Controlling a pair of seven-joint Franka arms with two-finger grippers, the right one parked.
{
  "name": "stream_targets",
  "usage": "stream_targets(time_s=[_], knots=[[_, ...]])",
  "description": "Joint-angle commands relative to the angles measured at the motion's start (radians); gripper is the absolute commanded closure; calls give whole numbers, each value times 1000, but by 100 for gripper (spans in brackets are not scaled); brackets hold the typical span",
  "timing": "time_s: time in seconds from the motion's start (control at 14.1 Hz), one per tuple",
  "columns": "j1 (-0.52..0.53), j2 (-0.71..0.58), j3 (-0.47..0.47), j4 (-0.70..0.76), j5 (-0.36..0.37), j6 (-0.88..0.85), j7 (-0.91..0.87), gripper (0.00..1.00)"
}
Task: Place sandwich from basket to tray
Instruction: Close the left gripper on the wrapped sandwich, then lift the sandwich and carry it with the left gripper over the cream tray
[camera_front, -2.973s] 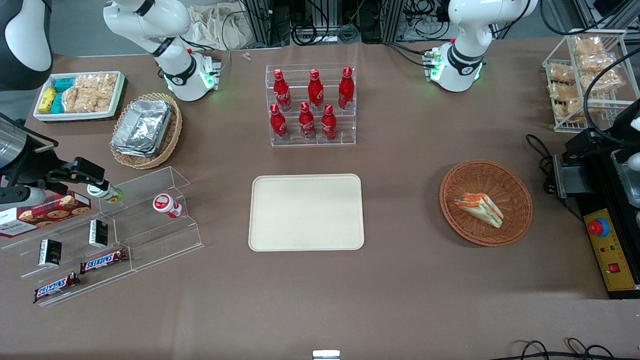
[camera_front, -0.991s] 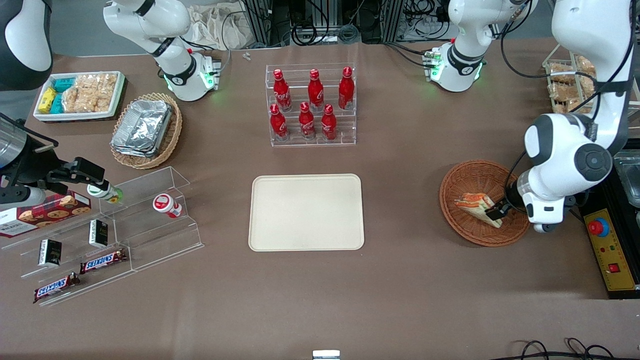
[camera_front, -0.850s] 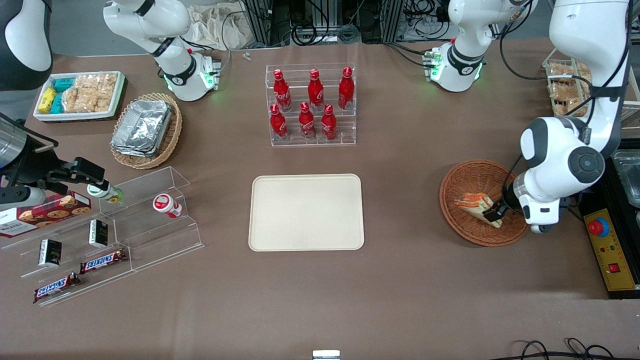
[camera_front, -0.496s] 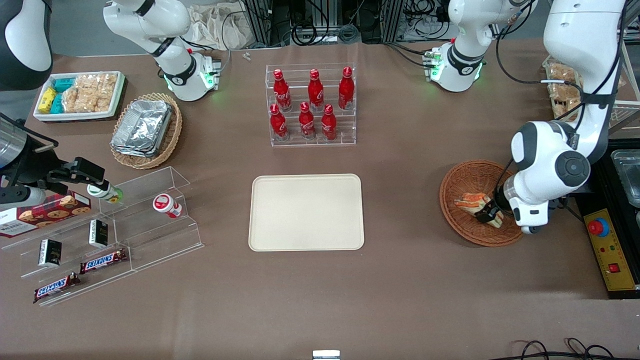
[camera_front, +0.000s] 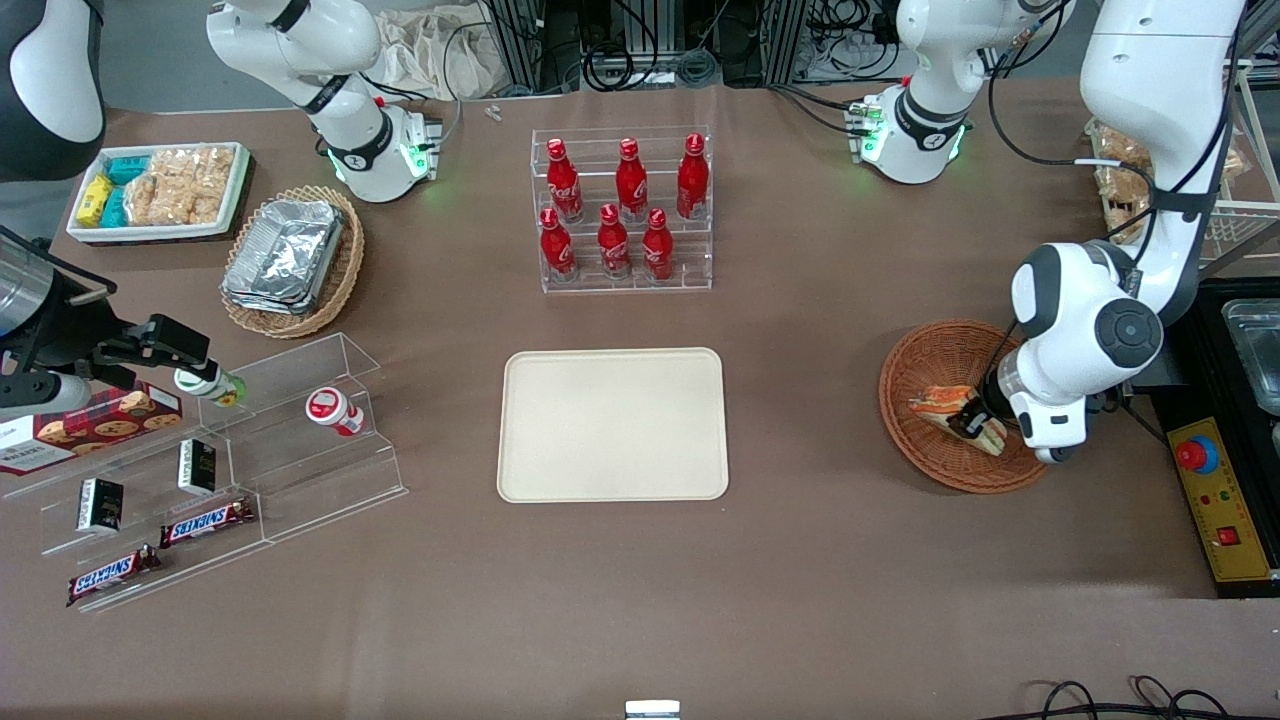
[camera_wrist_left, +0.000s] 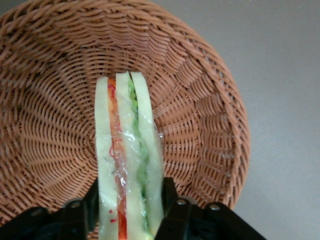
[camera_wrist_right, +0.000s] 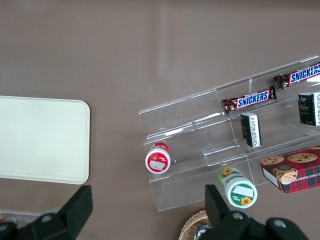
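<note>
Sandwich (camera_wrist_left: 127, 165) stands on edge in the basket (camera_wrist_left: 210, 125), its bread faces pinched between the gripper (camera_wrist_left: 129, 207) fingers (camera_wrist_left: 168, 192). Basket rim rings it on all sides. The tray (camera_front: 612, 424) lies well apart, bare brown table (camera_front: 800, 400) between them.

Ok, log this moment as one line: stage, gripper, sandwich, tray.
stage: grasping | gripper: in basket, fingers either side of sandwich | sandwich: in basket, on edge | tray: nothing on it
</note>
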Motion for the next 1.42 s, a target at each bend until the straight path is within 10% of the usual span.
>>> stream_targets(time_s=[0.0,0.64,1.35], knots=[[0,-67,-19,6,9,-16,-88,92],[1,-109,-88,567,-8,-743,-73,99],[0,-43,-349,603,0,-753,325,99]])
